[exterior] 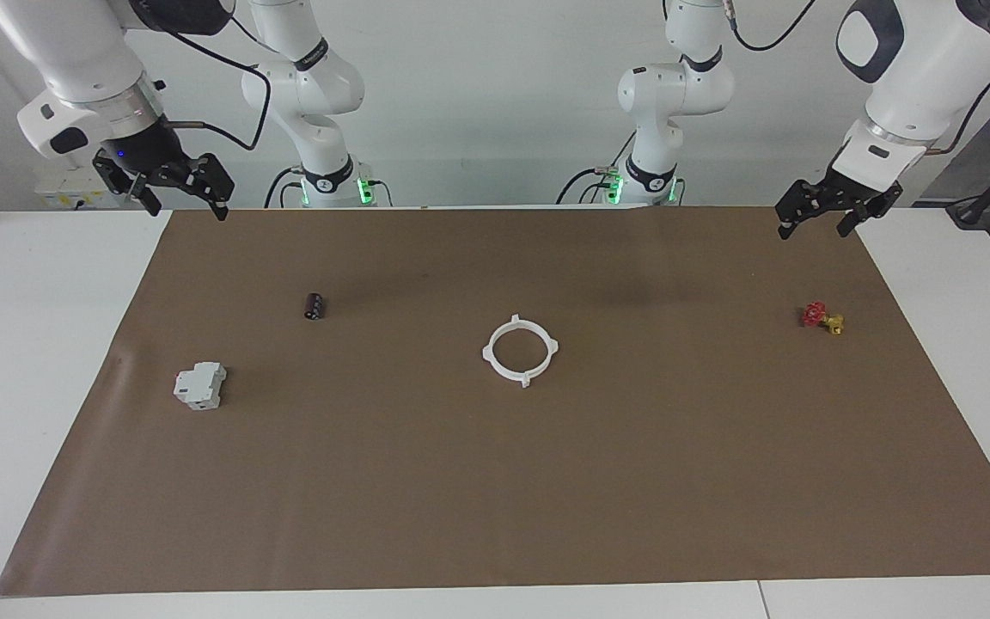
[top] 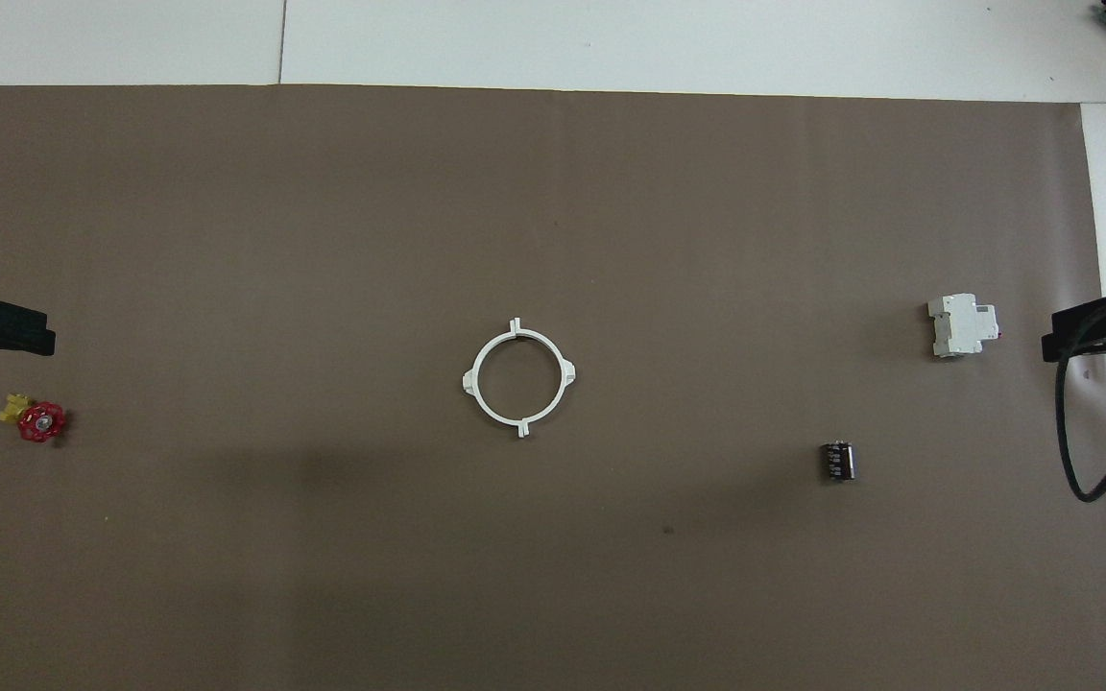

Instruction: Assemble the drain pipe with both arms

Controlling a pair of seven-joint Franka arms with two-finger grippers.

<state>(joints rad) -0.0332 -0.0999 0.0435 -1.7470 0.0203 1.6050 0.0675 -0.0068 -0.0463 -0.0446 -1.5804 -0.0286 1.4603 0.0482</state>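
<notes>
While both arms hang raised at the two ends of the tabletop, neither is touching anything. The left gripper hovers over the brown mat's edge at the left arm's end, its jaws parted and holding nothing. The right gripper hovers over the mat's side edge at the right arm's end, jaws likewise spread and empty.

The drain pipe lies flat at the middle of the brown mat, well apart from both grippers. It reads as one closed white ring with small tabs around its rim, so the two halves appear already joined; I judge the assembly done or all but done, with the arms waiting clear.

Near the right arm's end sit a small black cylinder and, farther from the robots, a light-grey boxy block. A red and yellow valve lies near the left arm's end.

If any move remains, it calls for checking the tab joints.
</notes>
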